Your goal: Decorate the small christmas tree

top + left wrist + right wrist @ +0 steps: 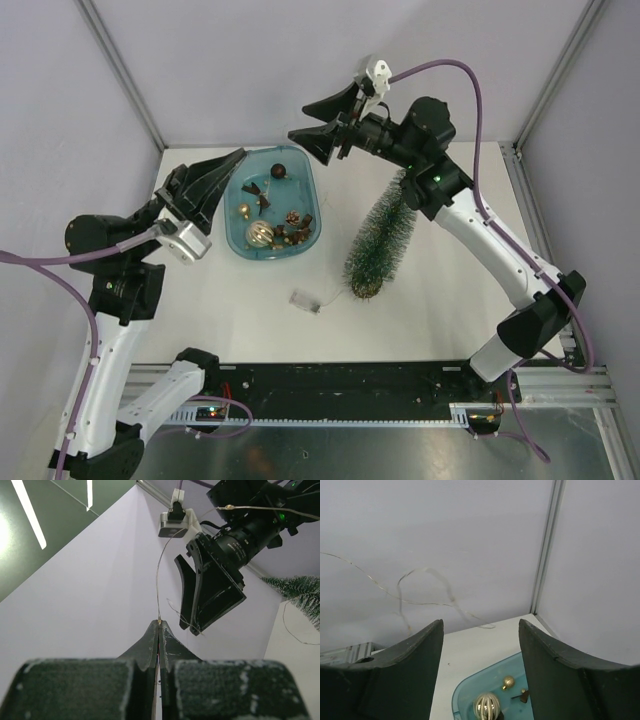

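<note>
Wire [157,580], hair-thin, is pinched in the clamped left tool [159,624] and seems draped over the right arm [490,250]. The right tool [480,630] gapes empty; tugging could topple the tree [380,240] on the counter [430,320] below and behind it.

Blue tray [314,195] on the white table [250,300], just beside the left tool [238,157] and below the right tool [300,120], holding a gold ball [260,233] and brown ornaments [292,232]. Thin wire [157,580] rises from the left tool's tip. Clear box [306,300] lies apart from both tools.
</note>
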Controlling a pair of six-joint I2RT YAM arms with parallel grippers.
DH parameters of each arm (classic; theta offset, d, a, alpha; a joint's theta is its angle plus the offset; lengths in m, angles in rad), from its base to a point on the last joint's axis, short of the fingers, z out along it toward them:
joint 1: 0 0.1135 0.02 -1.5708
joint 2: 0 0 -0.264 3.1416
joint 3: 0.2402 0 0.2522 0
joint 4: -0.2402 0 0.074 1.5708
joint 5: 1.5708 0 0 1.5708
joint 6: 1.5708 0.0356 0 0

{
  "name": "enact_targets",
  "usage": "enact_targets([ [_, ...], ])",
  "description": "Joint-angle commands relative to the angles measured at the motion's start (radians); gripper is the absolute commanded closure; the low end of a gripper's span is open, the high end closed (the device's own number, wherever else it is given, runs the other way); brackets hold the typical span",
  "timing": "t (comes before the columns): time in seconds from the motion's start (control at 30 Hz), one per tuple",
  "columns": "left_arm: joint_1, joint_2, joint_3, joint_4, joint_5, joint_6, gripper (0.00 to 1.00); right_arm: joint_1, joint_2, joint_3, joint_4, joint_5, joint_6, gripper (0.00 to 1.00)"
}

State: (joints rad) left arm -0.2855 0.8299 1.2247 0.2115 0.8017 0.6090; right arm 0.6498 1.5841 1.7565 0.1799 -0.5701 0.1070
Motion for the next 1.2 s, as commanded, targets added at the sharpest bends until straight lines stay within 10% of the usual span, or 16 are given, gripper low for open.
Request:
enact_targets([
  [0.0, -0.011, -0.006, 0.024, 0.029, 0.016, -0.010, 1.00, 0.022, 0.010, 0.058, 0.020, -0.025, -0.029, 0.38],
  [0.23, -0.017, -0.011, 0.020, 0.029, 0.016, -0.016, 1.00, 0.030, 0.017, 0.061, 0.013, -0.025, -0.039, 0.70],
  [0.67, -0.017, -0.026, -0.007, 0.030, 0.010, -0.025, 0.99, 0.018, -0.008, 0.026, 0.076, -0.006, -0.017, 1.00],
  [0.83, -0.017, -0.061, -0.070, 0.030, 0.027, -0.008, 0.57, -0.036, 0.045, 0.091, 0.055, 0.047, -0.014, 1.00],
  [1.03, -0.017, -0.126, -0.174, -0.008, 0.064, 0.056, 0.43, -0.107, 0.170, 0.253, 0.009, 0.036, 0.005, 1.00],
  [1.17, -0.017, -0.162, -0.237, -0.021, 0.031, 0.083, 0.15, -0.122, 0.231, 0.297, 0.000, 0.045, -0.005, 1.00],
])
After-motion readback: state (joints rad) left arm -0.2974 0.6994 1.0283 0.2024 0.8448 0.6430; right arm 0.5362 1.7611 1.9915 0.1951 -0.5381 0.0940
